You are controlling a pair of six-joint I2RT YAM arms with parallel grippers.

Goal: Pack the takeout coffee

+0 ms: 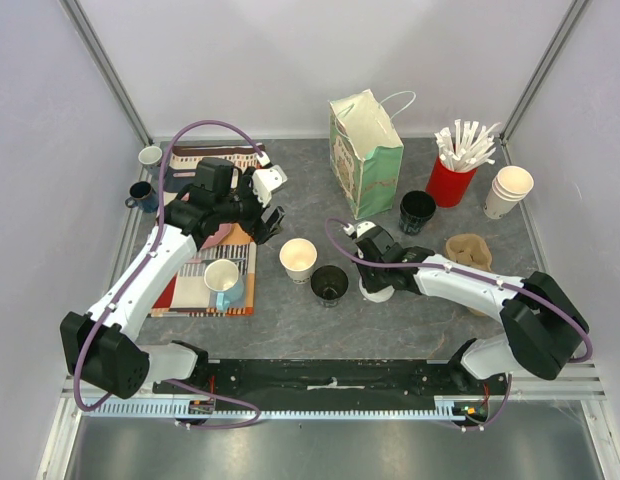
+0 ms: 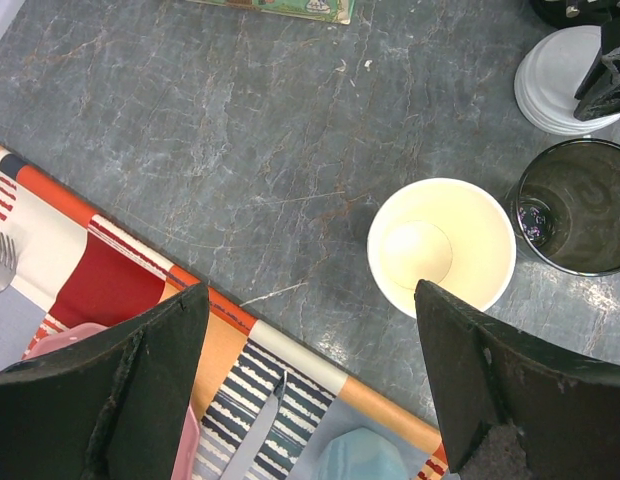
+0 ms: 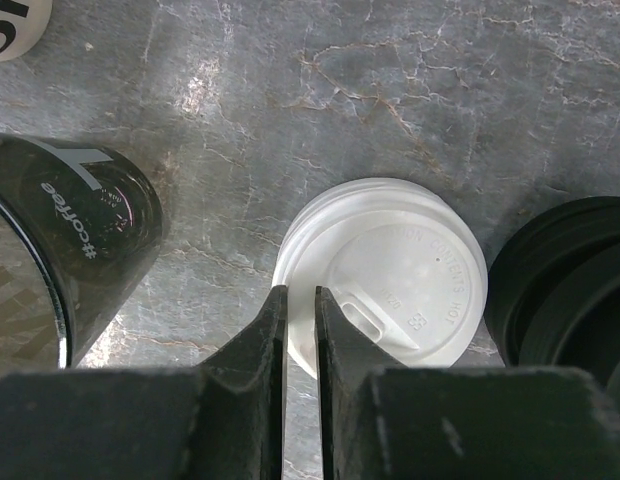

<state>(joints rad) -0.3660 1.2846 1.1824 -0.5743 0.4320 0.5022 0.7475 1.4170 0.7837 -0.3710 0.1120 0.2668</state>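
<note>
Grey marbled tabletop, plain white walls, metal corner posts, seemingly even overhead light

I have a small stack of white lids in view, flat on the worktop, at about 4 o'clock from the middle in the top view. Looking straight down from the right wrist, its round white top lid lies on the others. The lid is seated flat, with a raised rim, faint embossed lettering, and an oval sip slot at 7 o'clock.
</note>
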